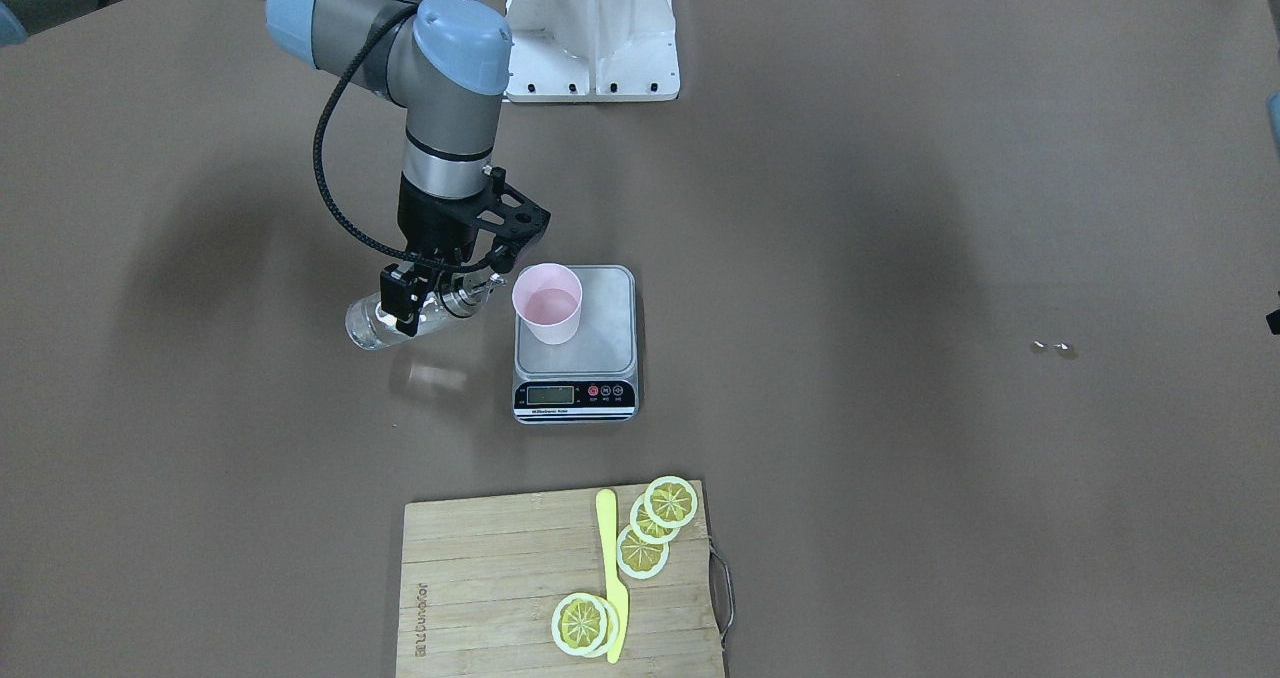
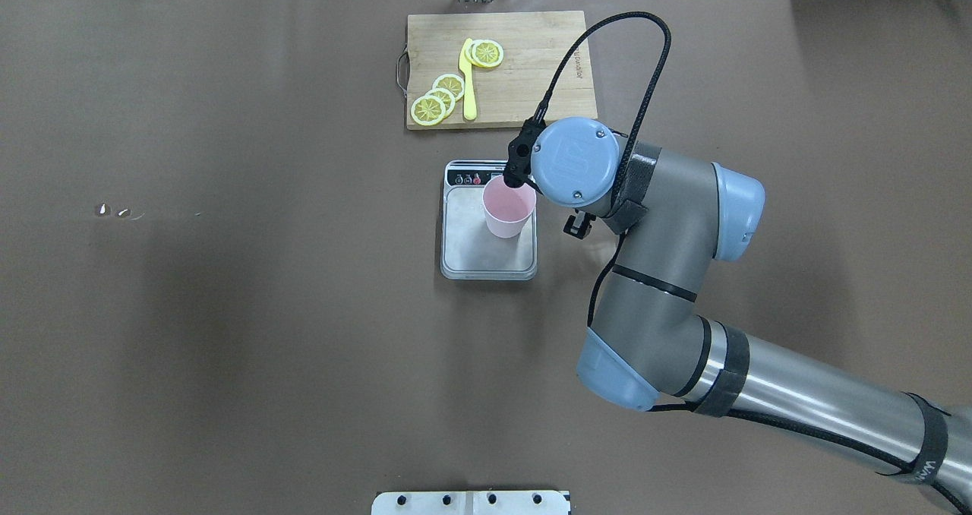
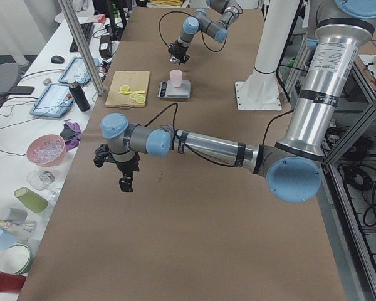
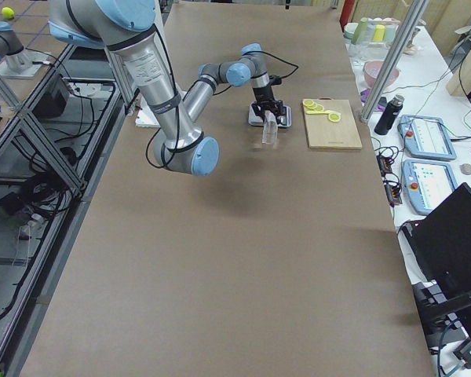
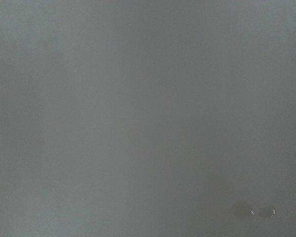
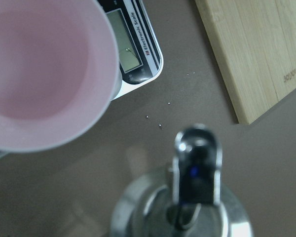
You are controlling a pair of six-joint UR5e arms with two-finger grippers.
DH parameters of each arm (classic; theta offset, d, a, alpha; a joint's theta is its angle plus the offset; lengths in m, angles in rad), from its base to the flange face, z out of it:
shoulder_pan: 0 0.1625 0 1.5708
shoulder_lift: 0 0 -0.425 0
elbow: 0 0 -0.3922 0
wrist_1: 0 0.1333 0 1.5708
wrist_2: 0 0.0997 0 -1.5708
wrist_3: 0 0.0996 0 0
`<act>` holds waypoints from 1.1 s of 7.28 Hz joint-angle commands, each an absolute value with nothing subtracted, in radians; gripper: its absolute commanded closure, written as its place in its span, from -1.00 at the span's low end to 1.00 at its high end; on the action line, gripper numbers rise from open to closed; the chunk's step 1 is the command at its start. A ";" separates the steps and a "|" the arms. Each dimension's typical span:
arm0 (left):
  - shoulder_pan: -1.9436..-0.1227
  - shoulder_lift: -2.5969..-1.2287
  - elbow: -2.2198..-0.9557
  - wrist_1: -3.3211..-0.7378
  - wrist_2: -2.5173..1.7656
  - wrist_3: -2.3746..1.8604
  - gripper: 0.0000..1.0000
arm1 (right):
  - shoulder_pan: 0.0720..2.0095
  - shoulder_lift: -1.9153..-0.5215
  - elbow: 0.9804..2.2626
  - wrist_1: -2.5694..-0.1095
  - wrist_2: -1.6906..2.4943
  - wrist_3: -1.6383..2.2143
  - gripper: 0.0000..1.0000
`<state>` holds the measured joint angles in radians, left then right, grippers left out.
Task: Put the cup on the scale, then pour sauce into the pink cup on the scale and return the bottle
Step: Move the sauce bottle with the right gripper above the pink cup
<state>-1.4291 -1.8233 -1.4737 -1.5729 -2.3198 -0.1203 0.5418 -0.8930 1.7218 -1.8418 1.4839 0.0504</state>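
Note:
The pink cup (image 1: 547,303) stands upright on the steel platform of the scale (image 1: 600,358), toward its right-arm side. My right gripper (image 1: 428,303) is shut on the clear bottle (image 1: 375,326), which is tipped almost flat beside the scale. Its spout points at the cup's rim. Clear sauce shows in the bottle's low end. In the right wrist view the dark spout (image 6: 197,163) sits just short of the cup (image 6: 44,74). From overhead the wrist hides the gripper; the cup (image 2: 507,207) and scale (image 2: 486,260) show. My left gripper (image 3: 126,182) hovers over bare table; it is wide open and empty.
A wooden cutting board (image 1: 480,578) with lemon slices and a yellow knife (image 1: 612,578) lies on the operators' side of the scale. A white mount base (image 1: 592,28) stands at the robot's side. Small droplets (image 1: 1050,348) glint on the brown table under the left arm.

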 commanded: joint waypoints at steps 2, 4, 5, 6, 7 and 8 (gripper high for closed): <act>-1.442 -1.764 -1.440 -1.678 -2.361 -0.109 -0.96 | 0.523 -0.861 1.700 -1.874 1.471 0.069 -0.26; -1.442 -1.723 -1.437 -1.718 -2.361 -0.107 -0.96 | 0.505 -0.861 1.690 -1.907 1.435 0.069 -0.26; -1.442 -1.721 -1.437 -1.721 -2.359 -0.109 -0.96 | 0.489 -0.861 1.680 -1.914 1.418 0.071 -0.26; -1.442 -1.721 -1.434 -1.720 -2.359 -0.110 -0.96 | 0.477 -0.861 1.681 -1.928 1.405 0.071 -0.26; -1.442 -1.723 -1.434 -1.720 -2.358 -0.113 -0.96 | 0.477 -0.861 1.687 -1.945 1.404 0.071 -0.26; -1.442 -1.723 -1.433 -1.715 -2.358 -0.114 -0.96 | 0.477 -0.859 1.690 -1.959 1.402 0.071 -0.26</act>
<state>-1.4419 -1.7228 -1.4343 -1.7180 -2.3583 -0.1123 0.4794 -0.8601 1.6864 -1.9404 1.4064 0.0705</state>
